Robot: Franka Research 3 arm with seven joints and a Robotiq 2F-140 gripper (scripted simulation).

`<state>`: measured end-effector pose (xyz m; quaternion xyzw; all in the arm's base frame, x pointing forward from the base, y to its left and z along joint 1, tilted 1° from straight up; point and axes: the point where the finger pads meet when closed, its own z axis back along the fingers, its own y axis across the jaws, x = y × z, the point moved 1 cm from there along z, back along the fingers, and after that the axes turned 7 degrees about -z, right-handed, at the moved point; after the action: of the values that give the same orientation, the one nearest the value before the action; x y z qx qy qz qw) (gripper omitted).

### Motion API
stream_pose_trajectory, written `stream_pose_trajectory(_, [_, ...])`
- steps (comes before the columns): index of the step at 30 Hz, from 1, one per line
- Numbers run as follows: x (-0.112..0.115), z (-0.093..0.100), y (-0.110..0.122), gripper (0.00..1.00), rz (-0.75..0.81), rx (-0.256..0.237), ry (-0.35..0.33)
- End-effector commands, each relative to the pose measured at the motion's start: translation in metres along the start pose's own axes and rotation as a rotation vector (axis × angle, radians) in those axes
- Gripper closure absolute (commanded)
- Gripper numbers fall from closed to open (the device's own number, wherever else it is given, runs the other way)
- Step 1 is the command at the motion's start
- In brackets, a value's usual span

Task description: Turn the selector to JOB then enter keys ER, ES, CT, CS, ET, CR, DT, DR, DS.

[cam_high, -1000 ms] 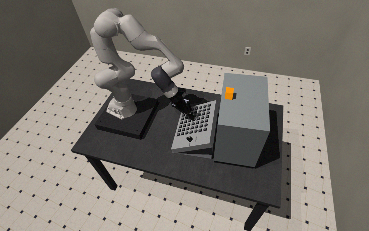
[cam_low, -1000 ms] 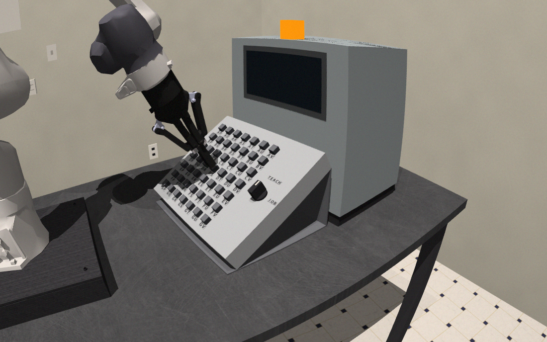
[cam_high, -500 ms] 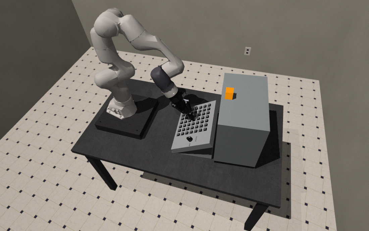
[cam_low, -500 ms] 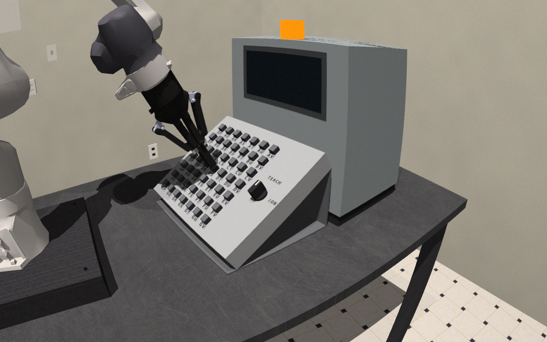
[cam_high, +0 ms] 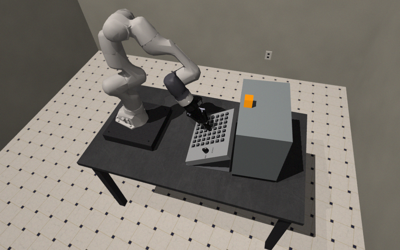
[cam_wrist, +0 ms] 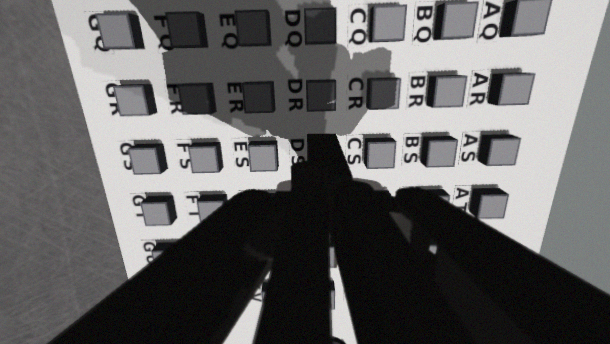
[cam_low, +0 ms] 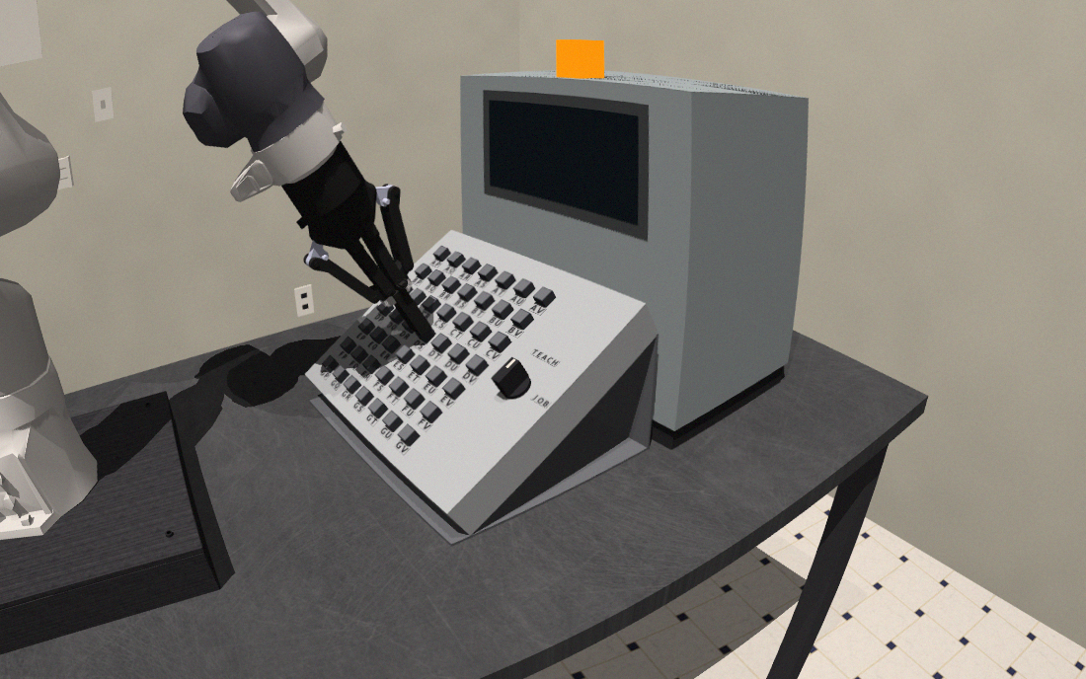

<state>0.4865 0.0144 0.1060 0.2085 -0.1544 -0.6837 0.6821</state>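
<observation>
Arm and keyboard machine on a dark worktop (cam_low: 320, 560), read from left to right. At far left the arm (cam_high: 123, 73) stands on a black base plate (cam_high: 147, 142). It reaches down to the right over the sloped key console (cam_low: 512, 456).

The tool (cam_low: 423, 332) is clenched, fingers pressed together into a single point, and grasps nothing. In the wrist view its tip covers the key labelled DS (cam_wrist: 298, 151). That key lies between ES (cam_wrist: 263, 155) and CS (cam_wrist: 380, 152), with DR (cam_wrist: 320, 95) in the next row beyond. Whether the tip is pressing the key or only resting above it cannot be told. No key in any view appears lit.

Right of the key field sits the selector (cam_low: 509, 377), between the printed words TEACH and JOB. Its pale mark appears to point toward TEACH. Further right stands the grey cabinet (cam_low: 721, 240) with its dark screen (cam_low: 564, 160). An orange block (cam_low: 580, 59) sits on the cabinet roof.

Progress, as judged: the machine seems to be in TEACH, so this contact reads as a test of what DS registers. The selector is not yet turned. All nine counted entries, ER through DS, remain to be made.
</observation>
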Motion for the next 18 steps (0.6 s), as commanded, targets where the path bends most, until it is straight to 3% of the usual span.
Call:
stream_pose_trajectory(1, [0.0009, -0.0013, 0.0005, 0.9, 0.019, 0.005, -0.003])
stream_pose_trajectory(18, [0.0009, -0.0057, 0.0005, 0.9, 0.019, 0.005, -0.003])
